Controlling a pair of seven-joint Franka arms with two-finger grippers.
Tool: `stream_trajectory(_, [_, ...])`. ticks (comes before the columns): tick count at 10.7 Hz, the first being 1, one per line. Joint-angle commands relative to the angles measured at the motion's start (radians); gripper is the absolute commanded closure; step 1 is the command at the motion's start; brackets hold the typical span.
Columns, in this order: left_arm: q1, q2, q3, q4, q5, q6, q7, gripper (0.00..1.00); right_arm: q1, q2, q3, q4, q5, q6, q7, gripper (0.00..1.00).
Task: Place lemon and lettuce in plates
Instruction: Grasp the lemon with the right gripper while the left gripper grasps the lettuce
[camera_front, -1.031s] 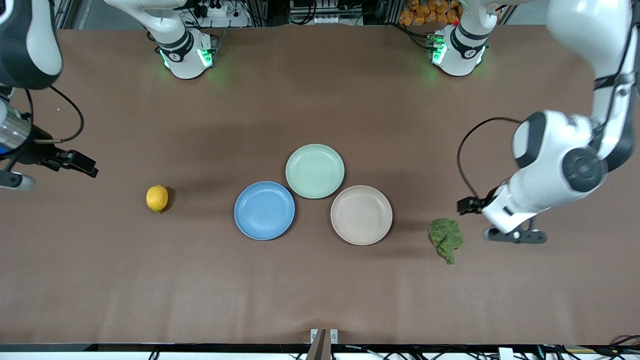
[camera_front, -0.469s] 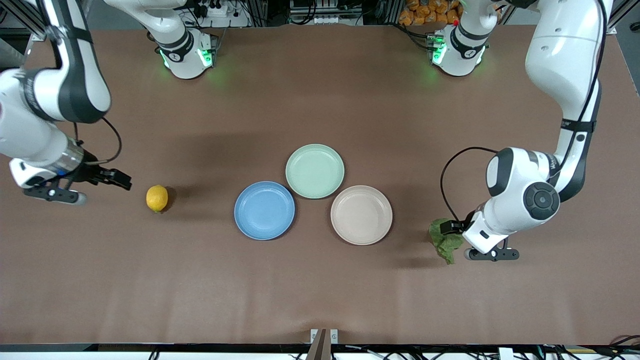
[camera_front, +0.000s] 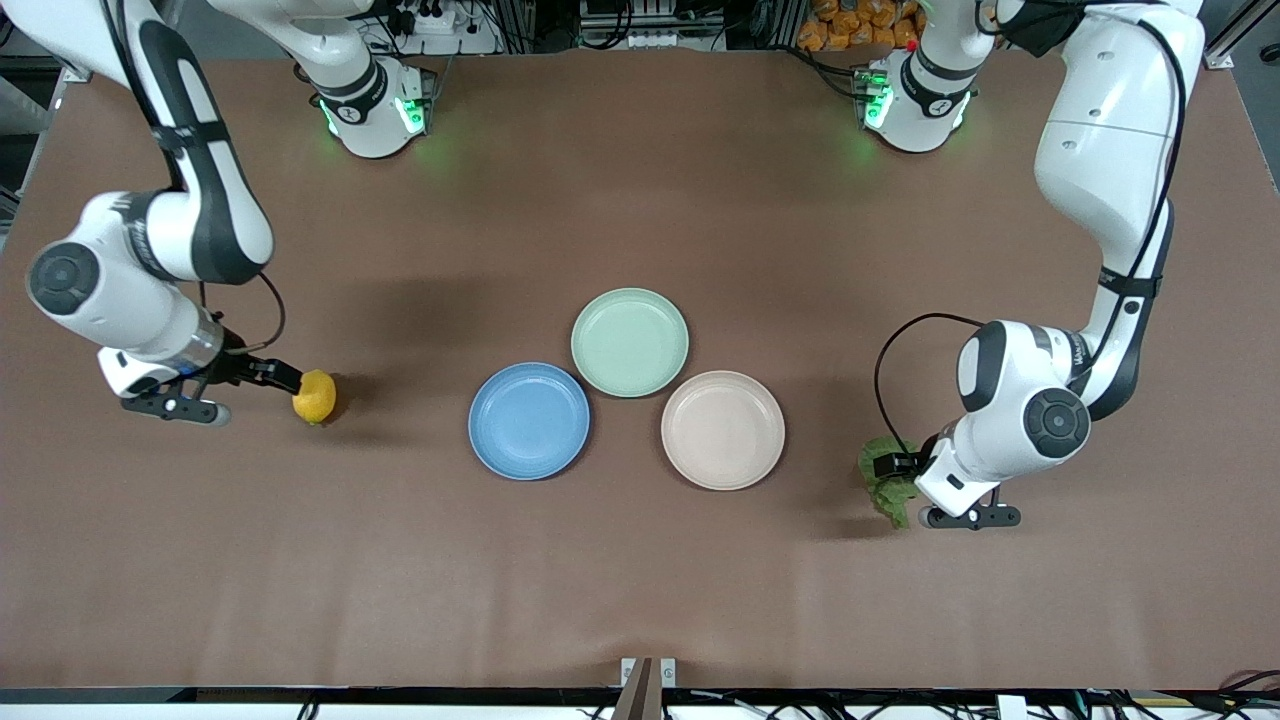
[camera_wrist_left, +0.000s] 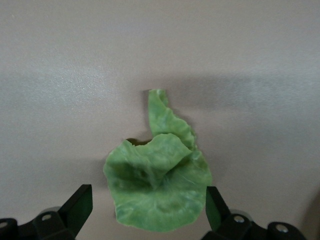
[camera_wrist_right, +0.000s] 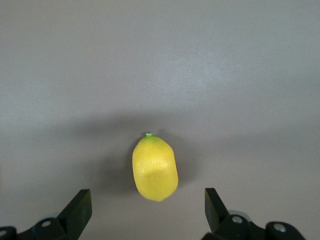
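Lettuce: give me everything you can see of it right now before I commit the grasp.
The lettuce is one wrinkly green leaf, broad and ruffled at one end, tapering to a narrow pale stem, with a fold curled over its middle. It lies flat on the brown table toward the left arm's end, beside the pale beige plate but apart from it. The left gripper hangs right over it, jaws open to either side of the broad end; no contact is visible.

Setting: robotics lab. Evidence: two white Franka arms bolted at 12 o'clock on a brown-covered tabletop, bases lit green; aluminium framing, power strips and cable bundles along the 12 o'clock edge; camera mount at 6 o'clock.
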Motion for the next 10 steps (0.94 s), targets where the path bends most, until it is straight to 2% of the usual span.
stream_trajectory(1, [-0.015, 0.021, 0.021, 0.036, 0.023, 0.000, -0.048, 0.00, 0.009, 0.037, 0.002, -0.023, 0.002, 0.073, 0.001, 0.00])
stream_trajectory(4, [-0.025, 0.043, 0.023, 0.056, 0.029, 0.000, -0.032, 0.00, 0.011, 0.078, 0.003, -0.094, 0.002, 0.219, 0.001, 0.00])
stream_trajectory(7, [-0.046, 0.073, 0.023, 0.065, 0.112, 0.027, -0.028, 0.00, 0.011, 0.106, 0.003, -0.100, 0.001, 0.231, -0.001, 0.00])
stream_trajectory(10, [-0.054, 0.087, 0.023, 0.065, 0.124, 0.055, -0.033, 0.00, 0.009, 0.164, 0.003, -0.100, 0.001, 0.305, -0.001, 0.00])
